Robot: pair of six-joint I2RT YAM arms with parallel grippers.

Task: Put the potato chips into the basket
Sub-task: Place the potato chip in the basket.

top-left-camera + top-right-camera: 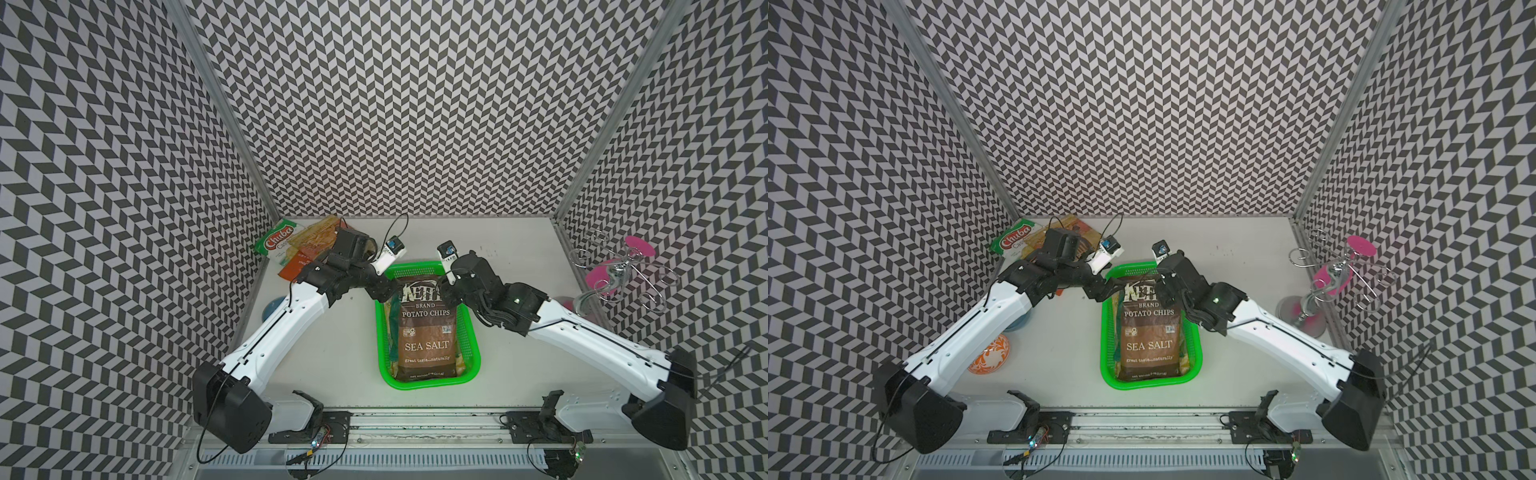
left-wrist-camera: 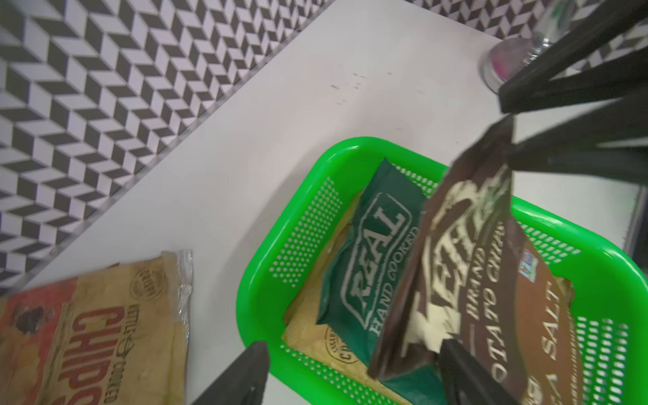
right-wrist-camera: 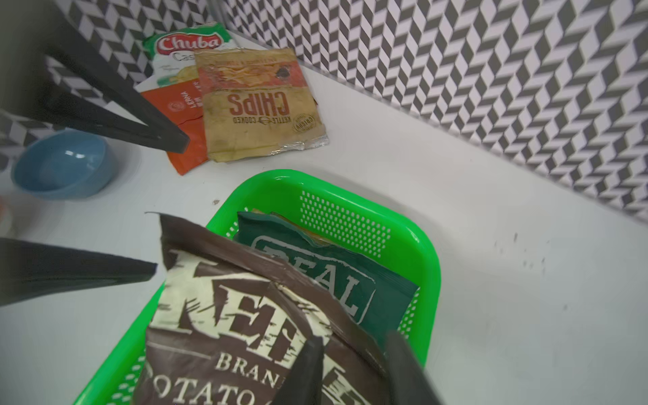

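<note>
Left fingers [image 2: 245, 375] and right fingers [image 3: 406, 371] both spread open, Kettle bag [image 1: 424, 328] loose over REAL bag [image 2: 378, 252] in basket [image 1: 428, 384]: lift straight up, don't snag its raised top edge.

Chip bags [image 1: 424, 332]: six visible. Green basket [image 1: 428, 384]: one. Bowls [image 1: 988, 353]: two. Wire stand [image 1: 1337, 270]: one.

On the brown bag [image 1: 424, 328] we read "BRAND POTATO CHIPS", "SEA SALT" and "great taste...naturally", below a partly covered "KETT" logo. The dark green bag [image 2: 378, 252] says "REAL HAND COOKED". The tan bag [image 3: 261, 105] carries "CHIPS" and "KETTLE COOKED". The green-white bag [image 1: 279, 243] shows "Chuba". Print on the orange bag [image 3: 182, 115] is too small for us to read.
</note>
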